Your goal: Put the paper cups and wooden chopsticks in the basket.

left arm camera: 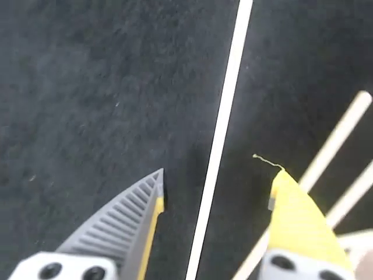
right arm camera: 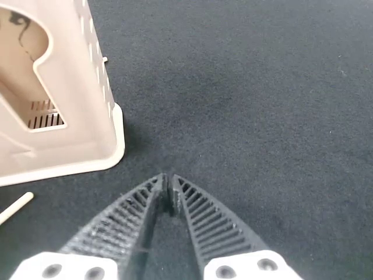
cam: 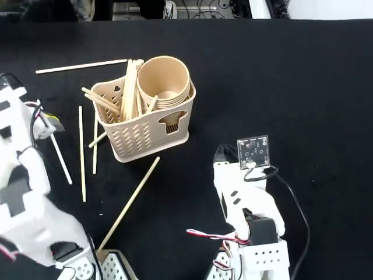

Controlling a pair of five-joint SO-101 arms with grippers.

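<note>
The left gripper (left arm camera: 218,175) hangs spread wide over a thin pale wooden chopstick (left arm camera: 230,87) near the left edge of the black table (cam: 303,87). The stick's long axis runs straight out between the jaws, which look set to pinch it, though height above it is hard to judge. The beige perforated plastic basket (cam: 145,137), holding stacked tan paper cups (cam: 164,79) and more chopsticks (cam: 131,87), stands far-middle. The right gripper (right arm camera: 168,178), closed and empty, sits near the basket's corner.

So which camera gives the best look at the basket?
The high view: the whole basket, with cups and chopsticks inside. The right wrist view catches one side wall with its handle hole. The left wrist view looks at a loose chopstick instead.
</note>
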